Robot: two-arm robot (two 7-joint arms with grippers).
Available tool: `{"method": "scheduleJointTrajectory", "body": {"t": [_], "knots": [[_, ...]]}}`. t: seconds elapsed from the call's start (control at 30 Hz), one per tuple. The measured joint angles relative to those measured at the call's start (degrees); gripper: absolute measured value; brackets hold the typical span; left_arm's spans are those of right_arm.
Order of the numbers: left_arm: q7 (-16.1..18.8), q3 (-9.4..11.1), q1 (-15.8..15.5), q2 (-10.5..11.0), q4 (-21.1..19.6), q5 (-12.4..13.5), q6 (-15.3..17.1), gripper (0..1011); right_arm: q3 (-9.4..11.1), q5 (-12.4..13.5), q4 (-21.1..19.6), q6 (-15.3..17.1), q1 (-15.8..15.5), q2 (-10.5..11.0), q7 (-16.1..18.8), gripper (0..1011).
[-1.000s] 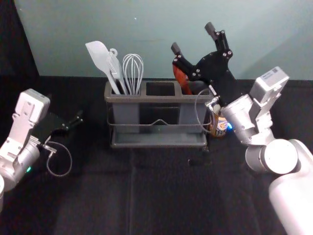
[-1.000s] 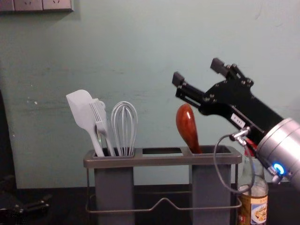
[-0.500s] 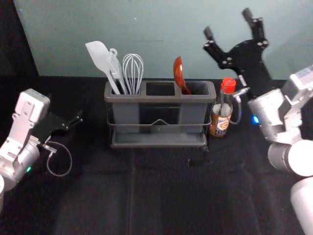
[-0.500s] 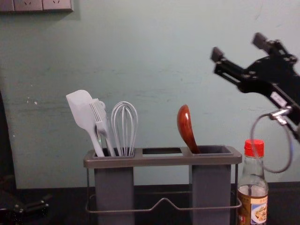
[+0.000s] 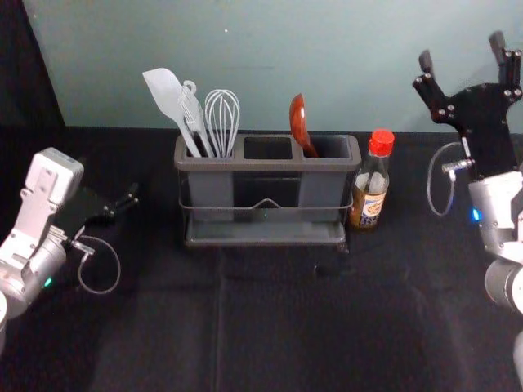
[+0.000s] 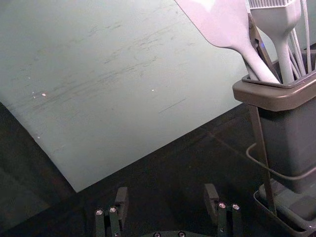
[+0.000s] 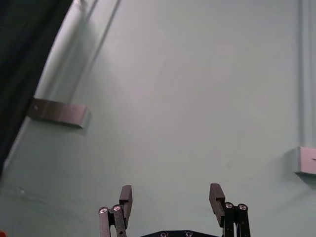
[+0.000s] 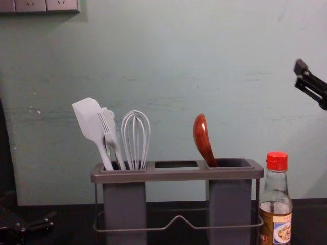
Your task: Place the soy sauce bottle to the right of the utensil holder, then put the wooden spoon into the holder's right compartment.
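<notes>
- Upper right of the head view: my right gripper point(image 5: 462, 51), its two fingers spread wide with nothing between them, nearer to the task's things than my left.
- Upper middle: the wooden spoon point(image 5: 298, 118), to the left of that gripper and lower in the frame, handle down in the right compartment point(image 5: 333, 148), bowl up, long axis tilted toward the upper left.
- Between spoon and gripper: the glass soy sauce bottle point(image 5: 372, 192), upright just beside the holder's right end; I cannot tell if they touch.
- Both placements look done, so I judge that the next move is drawing the right arm clear, away from the bottle's cap.
- Left edge: my left gripper point(image 6: 166, 194) idles, fingers apart, empty.
- Materials: glossy reddish-brown wood; ribbed red cap point(image 8: 277, 161); grey utensil holder point(image 8: 176, 175) with smooth rounded rim and thin wire rail; pale, matte spatula point(image 8: 87, 115); looped whisk point(image 8: 135, 138).
</notes>
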Motion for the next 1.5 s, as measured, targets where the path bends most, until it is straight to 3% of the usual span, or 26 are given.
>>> {"method": "scheduleJointTrajectory", "body": {"t": [0.17,0.3,0.57,0.67,1.13,1.5], "knots": [[0.0,0.0,0.0,0.0,0.0,0.0,0.0,1005,1.4,-1.8,0.9,0.8,-0.7,-0.1,-0.9,1002],[0.0,0.0,0.0,0.0,0.0,0.0,0.0,1005,2.1,-2.5,0.8,5.5,-2.0,-0.1,-1.2,1002],[0.0,0.0,0.0,0.0,0.0,0.0,0.0,1005,2.2,-2.9,-2.8,23.5,-5.4,0.6,-1.4,1002],[0.0,0.0,0.0,0.0,0.0,0.0,0.0,1005,1.9,-3.0,-2.9,26.3,-5.8,1.1,-1.5,1002],[0.0,0.0,0.0,0.0,0.0,0.0,0.0,1005,0.3,-1.6,2.6,28.5,-5.6,2.2,-2.1,1002],[0.0,0.0,0.0,0.0,0.0,0.0,0.0,1005,-0.3,-1.3,3.3,28.2,-5.4,2.4,-2.7,1002]]}}
